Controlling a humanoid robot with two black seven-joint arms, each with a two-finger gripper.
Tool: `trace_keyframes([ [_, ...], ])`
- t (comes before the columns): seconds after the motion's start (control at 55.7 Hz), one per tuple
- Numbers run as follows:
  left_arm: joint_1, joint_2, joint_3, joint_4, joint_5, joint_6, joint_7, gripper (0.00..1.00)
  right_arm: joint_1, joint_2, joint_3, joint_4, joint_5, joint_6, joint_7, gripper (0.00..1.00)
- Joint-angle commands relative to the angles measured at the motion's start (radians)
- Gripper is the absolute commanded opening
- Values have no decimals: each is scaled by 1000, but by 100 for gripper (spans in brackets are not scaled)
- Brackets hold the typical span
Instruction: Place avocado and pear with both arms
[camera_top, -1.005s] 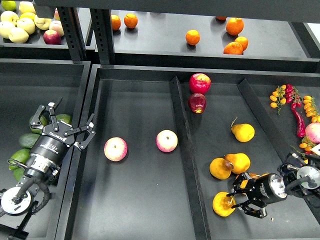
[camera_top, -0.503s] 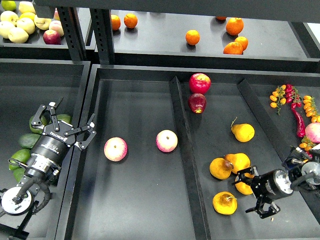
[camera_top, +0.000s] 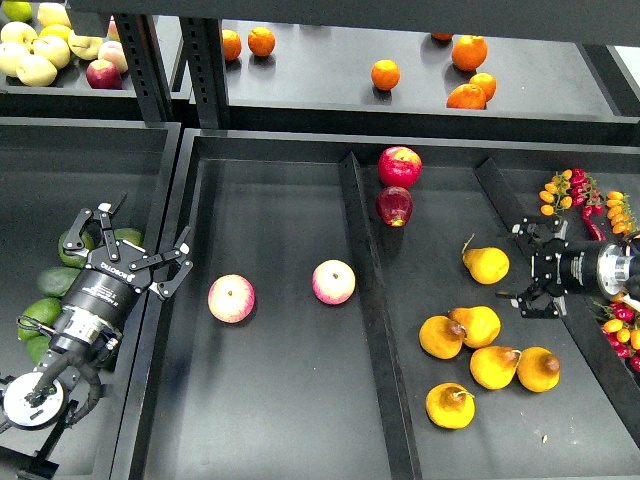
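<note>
Several dark green avocados (camera_top: 58, 281) lie in the left tray, partly hidden under my left arm. My left gripper (camera_top: 128, 248) is open and empty above them, its fingers spread over the tray's right wall. Several orange-yellow pears lie in the right compartment: one apart at the top (camera_top: 487, 265) and a cluster lower down (camera_top: 478, 325). My right gripper (camera_top: 522, 270) is open and empty, just right of the top pear and not touching it.
Two pink-and-yellow apples (camera_top: 231, 298) (camera_top: 333, 281) lie in the middle compartment. Two red apples (camera_top: 399, 166) sit behind the pears. Chillies and small tomatoes (camera_top: 590, 215) lie at the far right. Oranges (camera_top: 385, 74) and pale apples (camera_top: 40, 50) are on the back shelf.
My right gripper has pulled away from the lowest pear and moved up and right to beside the top pear, uncovering two pears. The left arm has not moved.
</note>
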Motion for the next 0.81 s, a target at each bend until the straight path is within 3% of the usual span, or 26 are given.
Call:
trace_keyframes([
  [0.0, -1, 0, 2, -1, -1, 6, 2, 100, -87, 70, 262, -60, 4, 0, 0, 100],
  [0.341, -7, 0, 2, -13, -28, 54, 3, 100, -228, 352, 904, -94, -5, 0, 0, 100],
  [0.682, -7, 0, 0, -41, -30, 55, 2, 100, -272, 472, 993, -117, -5, 0, 1, 100],
  [0.79, 2, 0, -11, -64, -30, 54, 2, 100, -297, 497, 1004, -115, -5, 0, 113, 100],
])
